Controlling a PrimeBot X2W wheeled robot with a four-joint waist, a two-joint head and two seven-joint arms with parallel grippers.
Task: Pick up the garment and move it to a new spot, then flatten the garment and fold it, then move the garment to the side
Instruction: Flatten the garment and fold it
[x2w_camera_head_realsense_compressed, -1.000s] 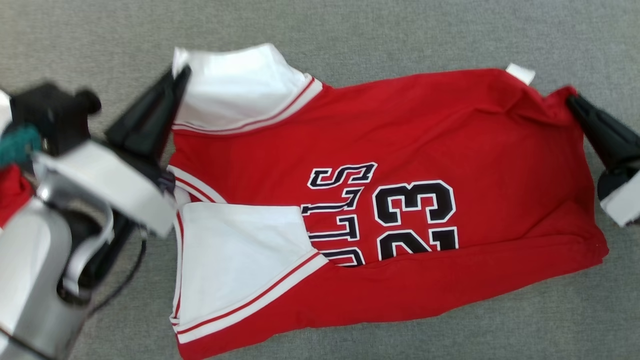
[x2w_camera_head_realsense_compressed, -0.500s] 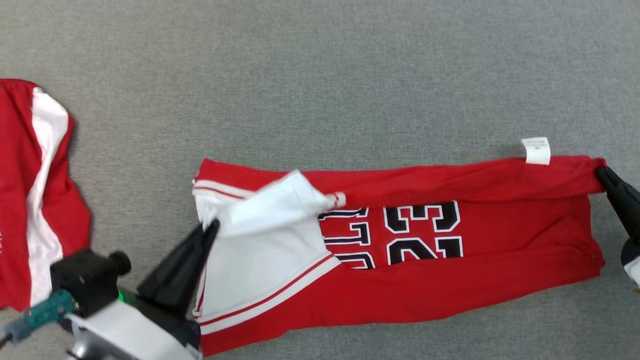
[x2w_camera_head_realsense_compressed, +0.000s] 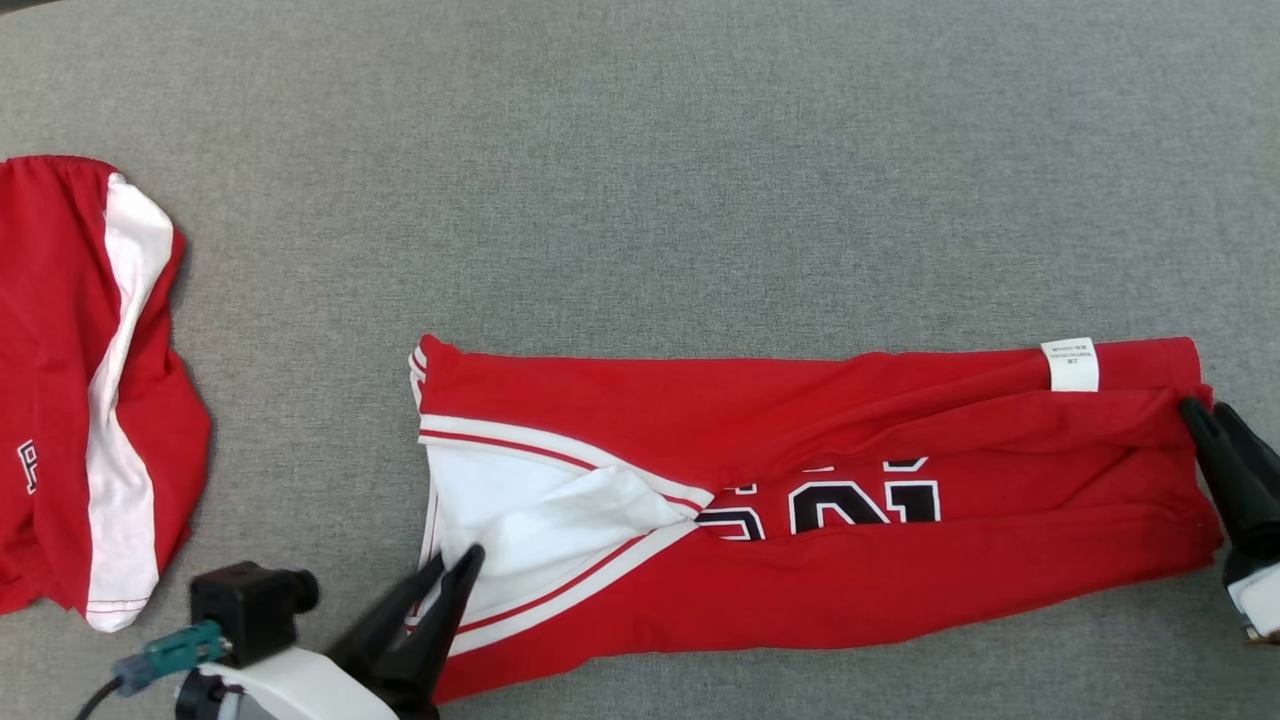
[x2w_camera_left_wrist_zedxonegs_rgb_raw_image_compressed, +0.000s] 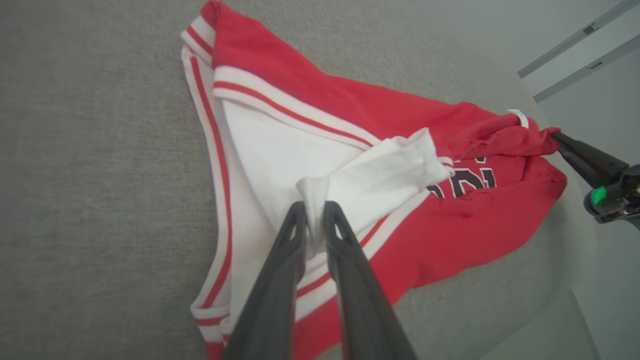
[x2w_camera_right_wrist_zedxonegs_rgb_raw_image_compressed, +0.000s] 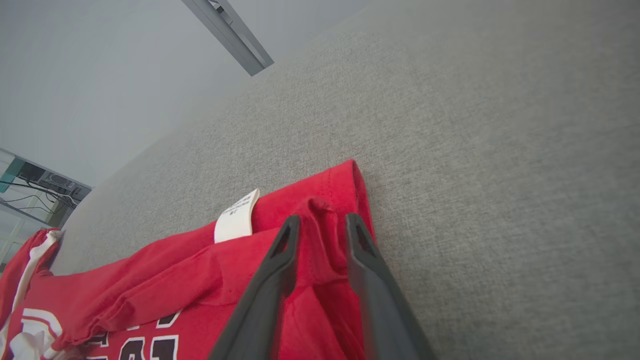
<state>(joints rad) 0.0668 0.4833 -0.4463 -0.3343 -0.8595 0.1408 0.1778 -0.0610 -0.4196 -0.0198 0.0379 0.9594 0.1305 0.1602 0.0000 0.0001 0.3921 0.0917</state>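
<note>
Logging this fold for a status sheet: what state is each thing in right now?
jersey, folded lengthwise into a long strip, wrinkled, number half covered
left gripper, opening to release the jersey's white cloth
right gripper, opening to release the jersey's red hem corner
care tag, exposed at the upper edge
second red garment, lying crumpled, untouched, apart at the left

Bright, even, diffuse light reaches you over the grey fabric surface (x2w_camera_head_realsense_compressed: 640, 180), with a thin soft shadow beneath the red jersey (x2w_camera_head_realsense_compressed: 850, 590). Your head view is sharp; your wrist views bow lines toward the edges, and the left gripper (x2w_camera_left_wrist_zedxonegs_rgb_raw_image_compressed: 314, 211) softens near the lens.
</note>
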